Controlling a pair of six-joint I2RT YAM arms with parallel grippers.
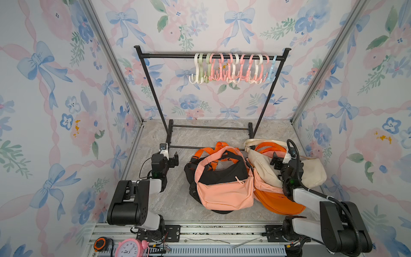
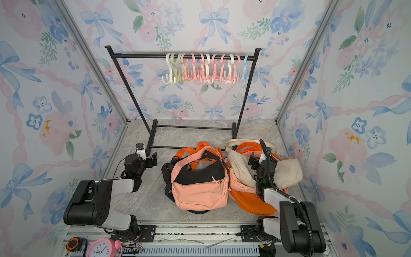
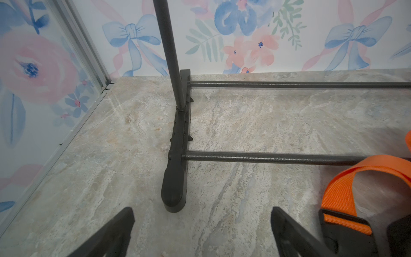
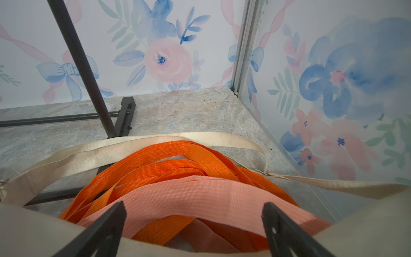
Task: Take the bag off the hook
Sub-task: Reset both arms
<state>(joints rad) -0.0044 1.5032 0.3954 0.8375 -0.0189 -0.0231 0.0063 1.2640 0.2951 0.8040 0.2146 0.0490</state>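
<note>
On marbled tabletop (image 1: 160, 200), peach bag (image 1: 224, 195), zipped, slumped

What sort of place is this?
Probably a robot test booth dressed as a closet: floral wallpaper on framed walls, a small rack of plastic hooks, and bags heaped between two arms.

Mid-frame a rack's foot (image 3: 175, 178) stands on marble floor (image 3: 111, 166), the left gripper (image 3: 202, 209) spread wide in the foreground, an orange strap (image 3: 347, 178) at the edge seemingly crossing its bar (image 3: 266, 158).
</note>
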